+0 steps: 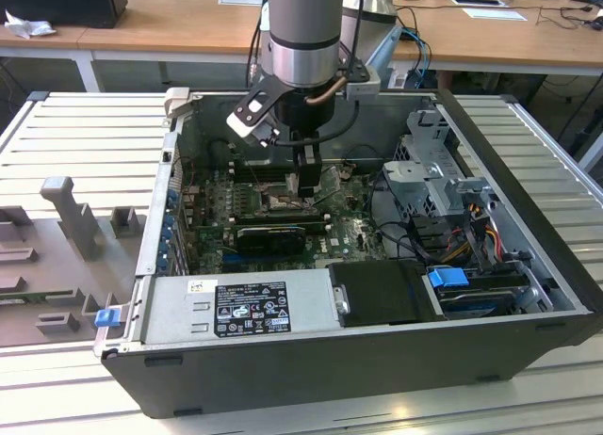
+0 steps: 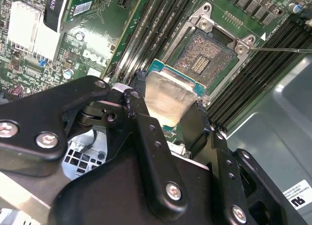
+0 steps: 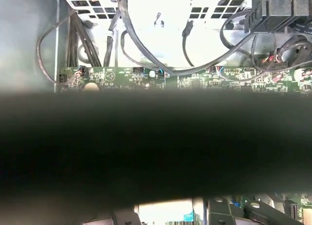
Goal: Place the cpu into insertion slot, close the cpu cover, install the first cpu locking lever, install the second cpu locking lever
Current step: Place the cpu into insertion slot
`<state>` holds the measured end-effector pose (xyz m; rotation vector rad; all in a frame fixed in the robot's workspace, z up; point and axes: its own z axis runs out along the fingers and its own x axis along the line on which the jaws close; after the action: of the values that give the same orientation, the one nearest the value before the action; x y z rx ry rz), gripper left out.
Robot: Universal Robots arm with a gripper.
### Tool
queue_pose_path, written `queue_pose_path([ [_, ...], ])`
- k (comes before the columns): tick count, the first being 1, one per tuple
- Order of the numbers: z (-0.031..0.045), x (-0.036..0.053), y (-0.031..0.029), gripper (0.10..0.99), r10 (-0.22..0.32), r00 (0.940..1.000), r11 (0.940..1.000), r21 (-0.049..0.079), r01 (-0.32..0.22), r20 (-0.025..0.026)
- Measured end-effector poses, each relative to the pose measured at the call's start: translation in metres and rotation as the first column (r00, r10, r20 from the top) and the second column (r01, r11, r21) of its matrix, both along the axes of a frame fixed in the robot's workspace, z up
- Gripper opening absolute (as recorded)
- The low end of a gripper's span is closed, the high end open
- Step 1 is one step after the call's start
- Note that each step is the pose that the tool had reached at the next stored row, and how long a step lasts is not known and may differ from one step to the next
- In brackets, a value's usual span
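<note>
My gripper (image 2: 165, 107) is shut on the cpu (image 2: 166, 91), a pale silver square with a green edge, pinched between two black fingers (image 2: 139, 113). The chip hangs tilted at the near edge of the insertion slot (image 2: 202, 57), whose dark centre lies uncovered inside its grey metal rim. A thin locking lever (image 2: 282, 50) sticks out sideways from the rim's corner. In the exterior view the gripper (image 1: 303, 185) reaches down into the open computer case over the insertion slot (image 1: 283, 202). A grey plate, probably the cpu cover (image 1: 331, 179), stands tilted up beside it.
Long black memory slots (image 2: 146, 35) flank the socket on both sides. A finned heatsink (image 2: 29, 30) sits on the green board. The case holds a power supply (image 1: 236, 308), a drive cage (image 1: 433, 171) and bundled cables (image 3: 146, 54). Case walls (image 1: 528, 200) close in around the arm.
</note>
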<state>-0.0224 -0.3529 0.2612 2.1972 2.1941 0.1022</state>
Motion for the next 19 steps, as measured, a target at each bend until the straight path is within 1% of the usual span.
queue_pose_path([
  [6, -0.0018, -0.0002, 0.0, 0.529, 0.0, 1.0, 1.0, 0.0, 0.0, -0.0004],
  [15, -0.0075, -0.0011, 0.0003, 0.529, 0.0, 1.0, 1.0, 0.0, 0.0, -0.0009],
  [16, -0.009, -0.0011, 0.0006, 0.529, -0.001, 1.0, 1.0, 0.0, 0.001, -0.001],
  [19, -0.0112, -0.0011, 0.0015, 0.529, -0.001, 1.0, 1.0, 0.005, 0.001, -0.0011],
])
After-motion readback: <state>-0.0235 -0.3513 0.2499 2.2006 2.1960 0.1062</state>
